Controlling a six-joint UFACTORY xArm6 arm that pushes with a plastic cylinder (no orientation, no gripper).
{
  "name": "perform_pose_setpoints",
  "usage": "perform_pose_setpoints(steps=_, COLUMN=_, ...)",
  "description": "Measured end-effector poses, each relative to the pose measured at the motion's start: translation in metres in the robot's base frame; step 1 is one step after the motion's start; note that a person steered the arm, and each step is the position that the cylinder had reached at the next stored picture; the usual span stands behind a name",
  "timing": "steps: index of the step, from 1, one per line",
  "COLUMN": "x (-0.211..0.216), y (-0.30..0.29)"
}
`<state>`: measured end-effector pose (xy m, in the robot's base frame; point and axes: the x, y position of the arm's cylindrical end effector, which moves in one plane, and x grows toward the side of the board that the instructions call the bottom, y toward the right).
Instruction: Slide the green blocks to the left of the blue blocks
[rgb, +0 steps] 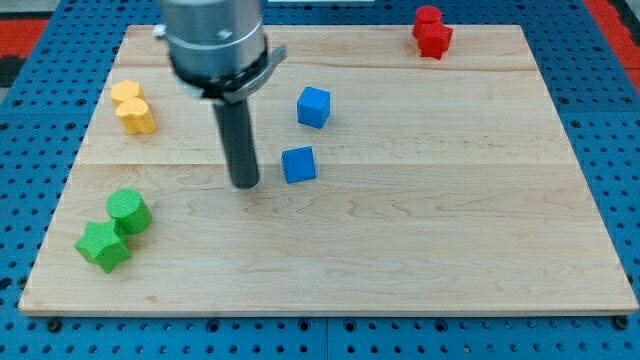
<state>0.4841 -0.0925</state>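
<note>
I am looking at a wooden board (420, 230) filling most of the frame. My arm (215, 45) is coming down from the top, and my tip (245, 185) is resting left of centre, just left of the lower blue cube (299, 164); a bare rod, it has nothing to open or close. The upper blue cube (313, 107) is sitting above that. The green cylinder (128, 211) and green star (103, 246) are touching at lower left. Two yellow blocks (133, 108) are sitting upper left, red blocks (432, 32) upper right.
</note>
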Motion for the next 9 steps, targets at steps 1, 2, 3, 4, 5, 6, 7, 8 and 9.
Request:
perform_pose_setpoints(steps=1, x=0.007, y=0.046)
perform_pose_setpoints(steps=2, x=-0.034, y=0.067)
perform_pose_setpoints(steps=3, x=-0.057, y=0.055)
perform_pose_setpoints(steps=4, x=0.01, y=0.064)
perform_pose_setpoints(steps=5, x=0.102, y=0.032)
perform_pose_setpoints(steps=6, x=0.134, y=-0.049)
perform_pose_setpoints(steps=7, x=0.121, y=-0.117)
perform_pose_setpoints(steps=8, x=0.112, y=-0.159)
perform_pose_setpoints(steps=9, x=0.103, y=-0.149)
